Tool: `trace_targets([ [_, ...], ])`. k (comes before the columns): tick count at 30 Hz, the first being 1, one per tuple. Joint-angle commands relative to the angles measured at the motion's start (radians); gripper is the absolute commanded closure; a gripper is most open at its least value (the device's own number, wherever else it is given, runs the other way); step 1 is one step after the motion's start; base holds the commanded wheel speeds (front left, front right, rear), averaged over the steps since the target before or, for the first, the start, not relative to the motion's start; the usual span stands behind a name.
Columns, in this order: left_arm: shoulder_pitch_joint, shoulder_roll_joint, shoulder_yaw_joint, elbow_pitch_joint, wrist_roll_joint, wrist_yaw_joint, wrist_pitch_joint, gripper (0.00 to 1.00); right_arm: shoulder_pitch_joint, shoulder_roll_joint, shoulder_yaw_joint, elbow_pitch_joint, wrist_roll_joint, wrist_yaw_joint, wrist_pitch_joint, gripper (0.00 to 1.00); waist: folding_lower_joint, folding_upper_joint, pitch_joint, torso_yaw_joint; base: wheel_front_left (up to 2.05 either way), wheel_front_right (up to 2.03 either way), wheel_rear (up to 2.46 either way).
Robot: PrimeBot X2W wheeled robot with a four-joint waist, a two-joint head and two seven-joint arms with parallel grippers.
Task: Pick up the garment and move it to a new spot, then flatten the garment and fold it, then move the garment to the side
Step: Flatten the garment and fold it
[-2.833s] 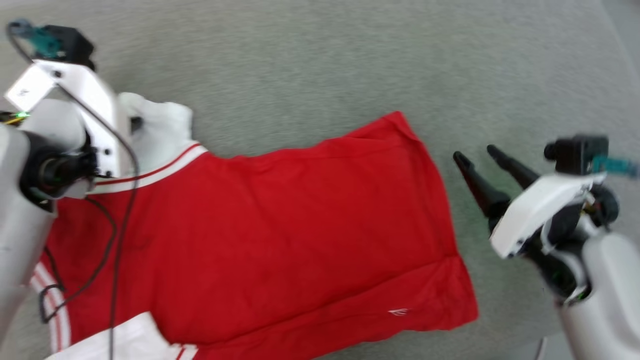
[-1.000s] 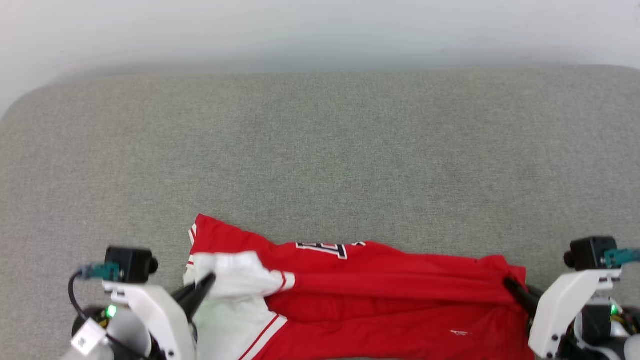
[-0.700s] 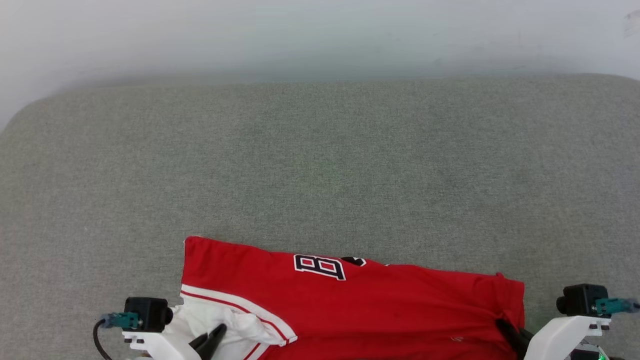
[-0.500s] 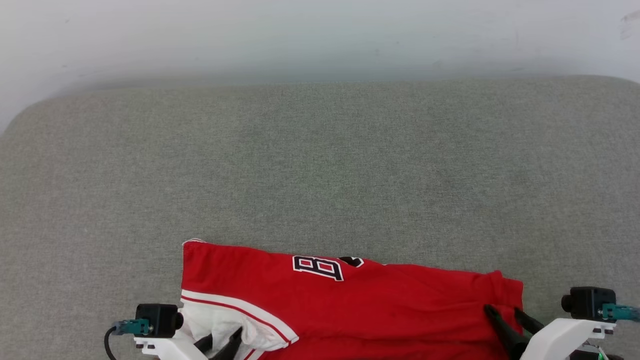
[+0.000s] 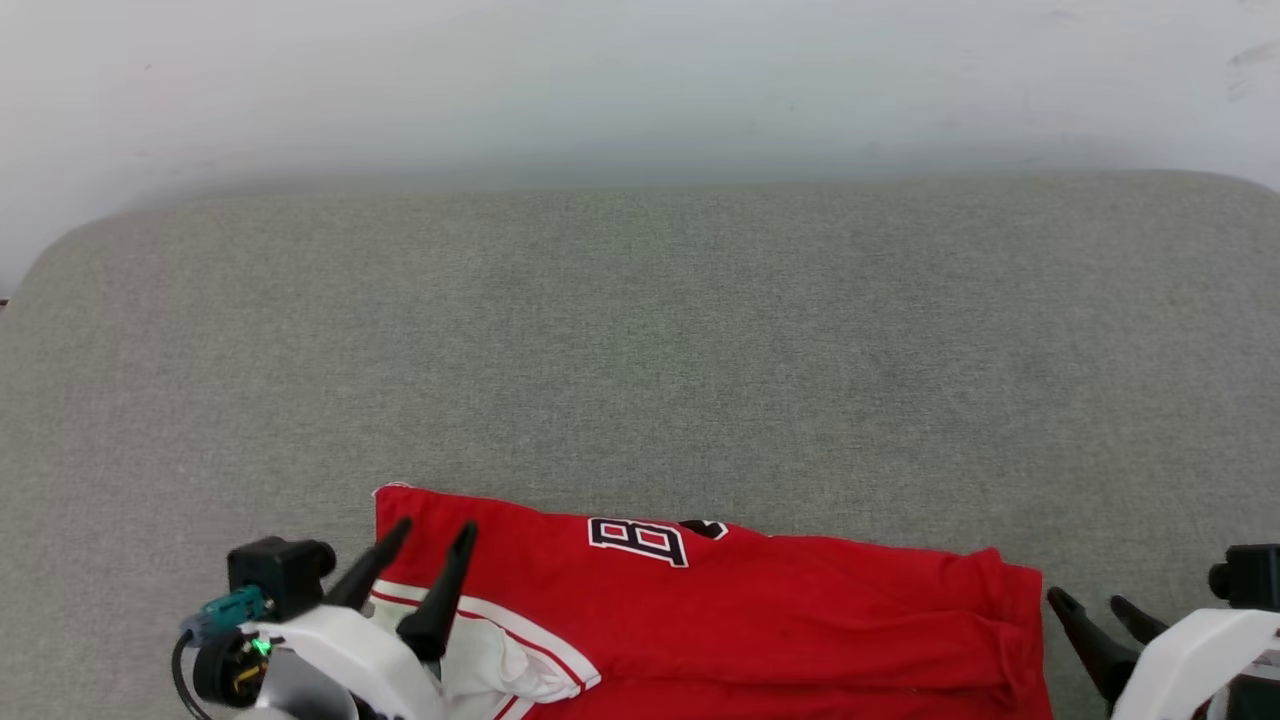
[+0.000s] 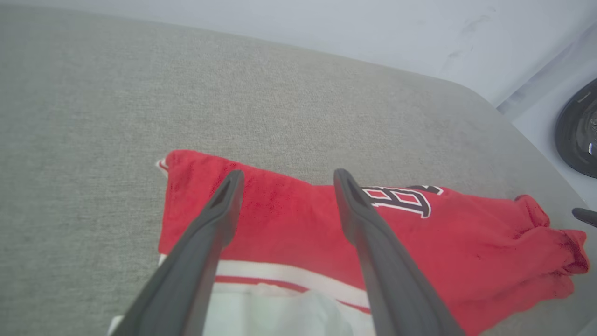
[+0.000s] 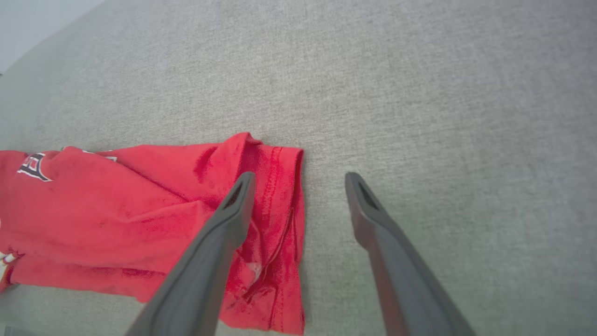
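Observation:
The garment (image 5: 760, 610), a red jersey with a white sleeve and striped trim, lies folded over itself at the near edge of the grey surface; part of its black lettering (image 5: 640, 540) shows along the fold. My left gripper (image 5: 432, 530) hovers open over the garment's left end, above the white sleeve (image 6: 280, 312), holding nothing. In the left wrist view the left gripper (image 6: 285, 175) has red cloth (image 6: 289, 219) showing between its spread fingers. My right gripper (image 5: 1088, 600) is open just right of the garment's hem, and in the right wrist view the right gripper (image 7: 301, 176) straddles the hem edge (image 7: 284, 233).
The grey padded surface (image 5: 640, 330) stretches wide behind the garment up to a pale wall (image 5: 640, 80). A dark round part of my right gripper shows at the right edge in the left wrist view.
The left gripper opened and let go of the garment, which now lies flat along the near edge. The left gripper lifted off the sleeve; the right drew back to the right of the hem.

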Motion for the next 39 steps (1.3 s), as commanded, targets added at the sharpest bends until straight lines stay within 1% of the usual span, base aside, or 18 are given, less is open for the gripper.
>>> trace_targets([
  [1,-0.015,-0.003,0.004,-0.001,0.01,0.005,-0.01,0.0,-0.013,-0.006,-0.006,-0.007,-0.006,-0.001,0.004,0.0,0.0001,-0.0001,0.0,0.004,0.0,0.0,0.0],
  [4,-0.037,-0.024,0.019,-0.002,0.064,0.041,-0.095,0.0,-0.013,-0.013,-0.036,-0.024,-0.02,-0.001,0.095,0.0,0.0001,-0.0001,0.003,0.015,0.0,0.0,0.0],
  [7,-0.062,-0.052,0.033,-0.002,0.115,0.072,-0.145,0.0,-0.019,-0.017,-0.047,-0.051,-0.03,-0.001,0.157,0.0,0.0001,-0.0001,0.014,0.028,0.0,0.0,0.0],
  [11,-0.082,-0.09,0.059,-0.02,0.186,0.106,-0.168,0.0,-0.024,-0.001,-0.047,-0.075,-0.035,-0.001,0.208,0.0,0.0001,-0.0001,0.034,0.051,0.0,0.0,0.0],
  [15,-0.09,-0.129,0.109,-0.071,0.272,0.124,-0.173,0.0,-0.029,0.022,-0.036,-0.072,-0.039,-0.001,0.246,0.0,0.0001,-0.0001,0.052,0.076,0.0,0.0,0.0],
  [19,-0.053,-0.175,0.166,-0.122,0.343,0.12,-0.173,0.0,-0.016,0.036,-0.026,-0.033,-0.036,-0.001,0.266,0.0,0.0001,-0.0001,0.065,0.098,0.0,0.0,0.0],
  [25,-0.013,-0.222,0.217,-0.147,0.407,0.09,-0.174,0.0,0.014,0.067,0.021,0.084,-0.008,-0.001,0.322,0.0,0.0001,-0.0001,0.077,0.118,0.0,0.0,0.0],
  [26,-0.01,-0.229,0.223,-0.145,0.414,0.084,-0.174,0.0,0.015,0.072,0.032,0.093,0.0,-0.001,0.327,0.45,0.0001,-0.0001,0.078,0.118,0.0,0.0,0.0],
  [27,-0.008,-0.236,0.229,-0.145,0.421,0.08,-0.174,0.0,0.014,0.078,0.041,0.101,0.008,0.0,0.329,0.79,0.0001,-0.0001,0.08,0.119,0.0,0.0,0.0],
  [28,-0.006,-0.241,0.236,-0.144,0.428,0.073,-0.174,0.0,0.012,0.08,0.046,0.106,0.013,0.0,0.331,1.0,0.0001,-0.0001,0.081,0.118,0.0,0.0,0.0],
  [30,0.001,-0.251,0.25,-0.139,0.439,0.064,-0.174,0.0,-0.001,0.077,0.052,0.109,0.023,0.0,0.32,1.0,0.0001,-0.0001,0.082,0.114,0.0,0.0,0.0],
  [33,0.014,-0.261,0.262,-0.127,0.453,0.052,-0.174,0.0,-0.029,0.049,0.05,0.089,0.03,-0.001,0.287,1.0,0.0001,-0.0001,0.073,0.102,0.0,0.0,0.0],
  [39,0.038,-0.257,0.285,-0.1,0.479,0.041,-0.174,0.0,-0.073,-0.005,0.027,0.022,0.038,-0.001,0.249,1.0,0.0001,-0.0001,0.042,0.068,0.0,0.0,0.0],
])
